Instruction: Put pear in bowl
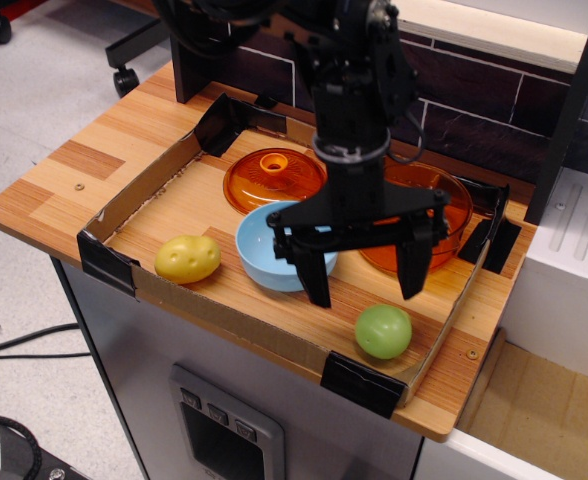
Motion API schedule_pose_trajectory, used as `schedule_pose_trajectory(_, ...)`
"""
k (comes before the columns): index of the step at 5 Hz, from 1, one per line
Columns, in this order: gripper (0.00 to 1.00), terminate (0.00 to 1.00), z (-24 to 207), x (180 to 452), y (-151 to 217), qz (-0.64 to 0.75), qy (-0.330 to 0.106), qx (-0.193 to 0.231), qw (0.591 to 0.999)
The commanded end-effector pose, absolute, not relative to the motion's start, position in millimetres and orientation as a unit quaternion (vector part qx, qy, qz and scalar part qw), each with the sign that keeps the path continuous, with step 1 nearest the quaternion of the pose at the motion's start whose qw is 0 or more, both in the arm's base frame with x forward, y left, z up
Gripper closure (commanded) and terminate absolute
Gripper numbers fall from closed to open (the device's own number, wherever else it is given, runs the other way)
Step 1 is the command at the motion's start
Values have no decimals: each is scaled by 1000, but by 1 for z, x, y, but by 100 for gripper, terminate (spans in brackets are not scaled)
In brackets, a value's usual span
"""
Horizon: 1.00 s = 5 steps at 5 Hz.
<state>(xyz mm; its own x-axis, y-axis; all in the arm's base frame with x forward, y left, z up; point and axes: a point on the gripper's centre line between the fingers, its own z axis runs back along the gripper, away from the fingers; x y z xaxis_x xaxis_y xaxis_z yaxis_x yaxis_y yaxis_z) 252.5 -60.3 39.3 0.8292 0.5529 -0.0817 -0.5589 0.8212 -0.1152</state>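
One small, smooth, light-green plastic pear is seen near the wooden counter's front right corner; its long axis cannot be judged. The black claw is spread wide just above it, nothing gripped.

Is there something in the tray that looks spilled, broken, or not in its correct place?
Nothing stands out. The orange pot has its lid off, lying flat beside it. The pear, the yellow potato and the blue bowl sit upright and intact. The open gripper hangs above the tray, near the pear.

The light-green pear lies on the wood, apart from the light-blue bowl.
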Motion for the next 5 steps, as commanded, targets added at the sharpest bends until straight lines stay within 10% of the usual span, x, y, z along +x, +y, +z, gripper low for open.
schedule_pose_trajectory(1,0,0,15,246,-76,293,51,-47,954)
schedule_pose_trajectory(2,0,0,0,248,-73,302,42,-22,952)
schedule_pose_trajectory(3,100,0,-2,247,-66,315,30,-21,948)
schedule_pose_trajectory(5,100,0,71,244,-51,352,-2,-87,932)
